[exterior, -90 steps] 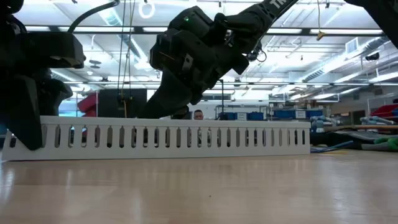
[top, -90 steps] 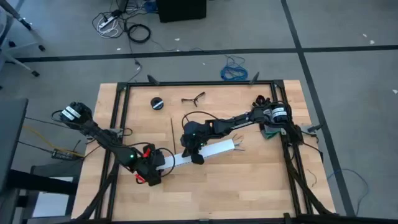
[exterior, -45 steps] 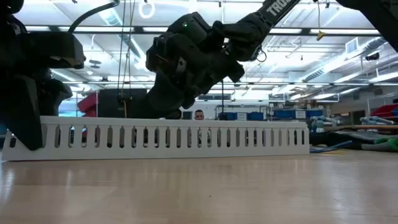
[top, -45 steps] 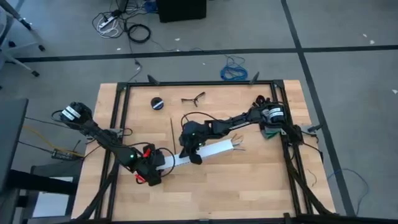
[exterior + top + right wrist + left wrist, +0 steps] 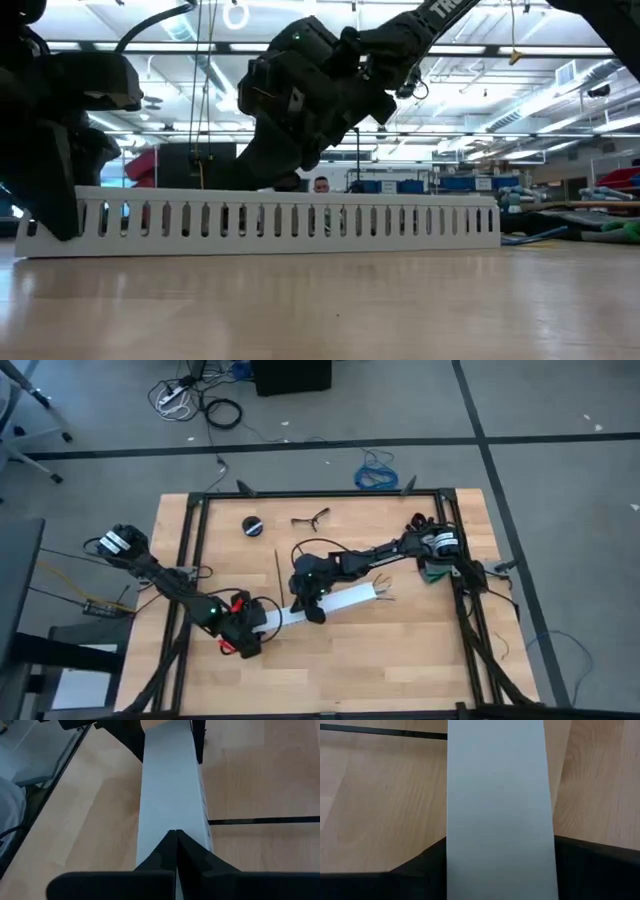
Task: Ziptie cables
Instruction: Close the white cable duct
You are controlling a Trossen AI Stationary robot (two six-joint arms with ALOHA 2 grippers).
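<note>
On the wooden table (image 5: pixel 400 650), a long white slotted strip (image 5: pixel 325 603) is lying flat near the middle. The left gripper (image 5: pixel 250 628) is sitting at one end of the strip, and its two dark fingers (image 5: pixel 600 870) are pinching the strip from both sides. The right gripper (image 5: pixel 312 605) is hanging just over the middle of the strip, and its fingers (image 5: pixel 172 855) are pressed together into a point above the strip's white top. The cables (image 5: pixel 384 596) are poking out of the strip's other end, the end far from the left gripper, as a few thin wire tips lying on the wood. In the low view, the strip (image 5: pixel 270 218) is lying flat with its row of slots facing the camera, and the dark right arm (image 5: pixel 310 90) is leaning over it from above
</note>
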